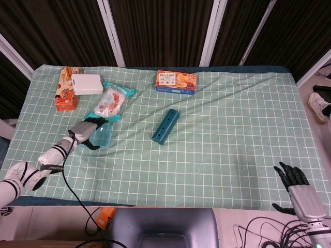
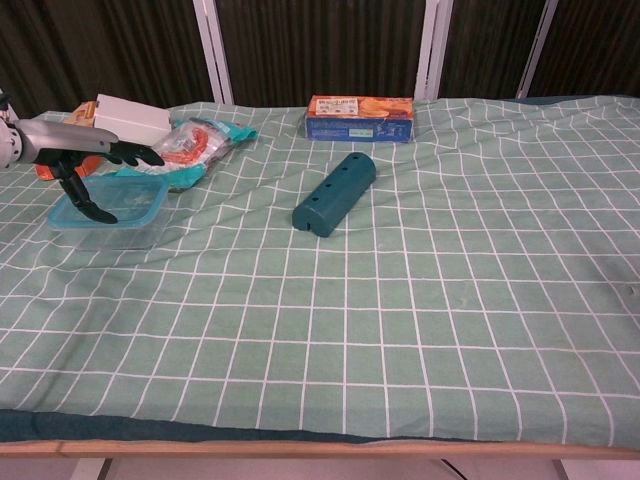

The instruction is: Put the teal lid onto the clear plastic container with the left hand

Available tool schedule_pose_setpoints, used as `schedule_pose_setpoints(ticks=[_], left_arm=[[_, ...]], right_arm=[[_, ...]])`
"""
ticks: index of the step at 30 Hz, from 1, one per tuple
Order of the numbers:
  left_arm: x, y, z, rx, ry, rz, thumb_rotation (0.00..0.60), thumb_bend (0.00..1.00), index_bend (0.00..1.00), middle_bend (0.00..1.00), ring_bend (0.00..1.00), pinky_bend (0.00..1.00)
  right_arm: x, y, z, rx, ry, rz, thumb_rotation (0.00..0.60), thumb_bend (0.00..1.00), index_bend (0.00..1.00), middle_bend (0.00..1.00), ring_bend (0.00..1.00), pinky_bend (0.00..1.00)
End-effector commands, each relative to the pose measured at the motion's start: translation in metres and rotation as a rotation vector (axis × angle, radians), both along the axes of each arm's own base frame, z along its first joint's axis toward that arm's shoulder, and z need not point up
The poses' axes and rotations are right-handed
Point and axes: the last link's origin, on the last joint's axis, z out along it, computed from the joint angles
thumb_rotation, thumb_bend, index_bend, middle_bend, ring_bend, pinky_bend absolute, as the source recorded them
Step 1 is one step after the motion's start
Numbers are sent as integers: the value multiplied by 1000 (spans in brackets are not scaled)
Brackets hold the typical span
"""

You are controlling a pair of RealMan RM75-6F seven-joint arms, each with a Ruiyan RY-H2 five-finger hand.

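At the frame's left the left hand (image 2: 85, 172), fingers spread, is over the teal lid (image 2: 122, 198) on the clear plastic container (image 2: 112, 233); I'd square the corners, then press down evenly.

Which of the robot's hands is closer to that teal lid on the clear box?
Left. The left hand sits right over the teal lid on the clear plastic container, at the table's left side. The right hand hangs off the near right corner, far away.

Your left hand (image 2: 85, 170) is over the lid (image 2: 118, 198) at the left edge of the frame.
The lid sits on the container (image 2: 112, 234), fingers (image 2: 135, 153) over it, thumb by the near rim.
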Motion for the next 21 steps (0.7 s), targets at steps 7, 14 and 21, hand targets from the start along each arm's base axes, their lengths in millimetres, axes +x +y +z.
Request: schedule_pose_setpoints(ticks=[7,14,21], left_arm=[[4,-14,7,-7,-12,-37,600,212,0,0,0,0],[10,-35,22,44,-43,-144,600,206,0,48,0,0],[-8,-42,19,103,27,-133,600,208,0,172,0,0]], right_arm=[[0,1,0,6,0,4,600,113,0,0,0,0],[2,3,0,10,-4,17,600,113,0,0,0,0],[5,6,-1,18,-9,38,600,112,0,0,0,0]])
